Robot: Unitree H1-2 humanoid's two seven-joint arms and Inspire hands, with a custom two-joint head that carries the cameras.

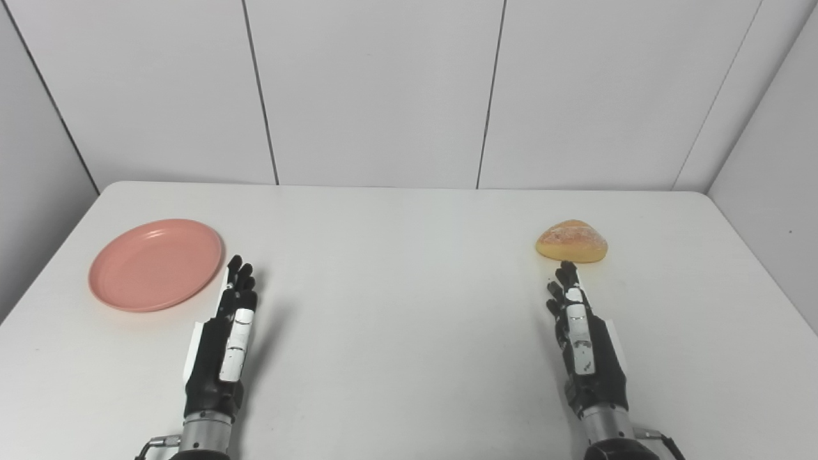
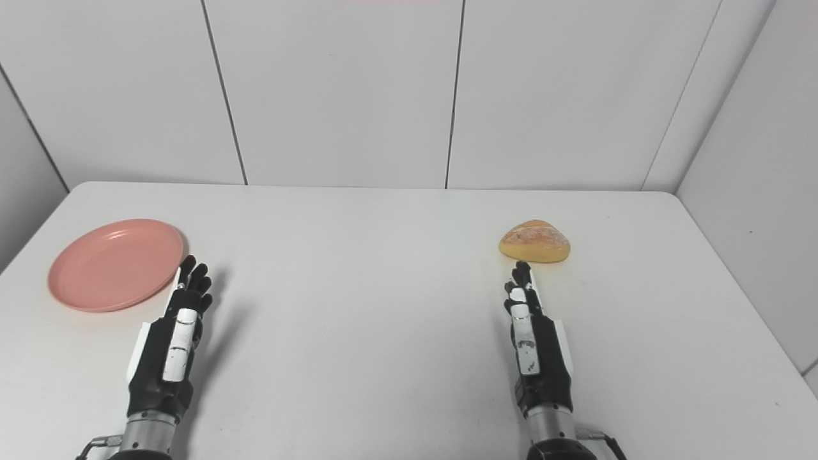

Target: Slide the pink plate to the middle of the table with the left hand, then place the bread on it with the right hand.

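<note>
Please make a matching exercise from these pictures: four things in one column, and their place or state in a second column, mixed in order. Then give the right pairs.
Things:
1. pink plate
2. bread
3. left hand
4. right hand

Places or states:
A. open, fingers pointing at the bread
B. on the right part of the table
C. open, beside the plate's right edge
D. empty, on the left part of the table

Pairs: 1-D, 2-B, 3-C, 4-A
</note>
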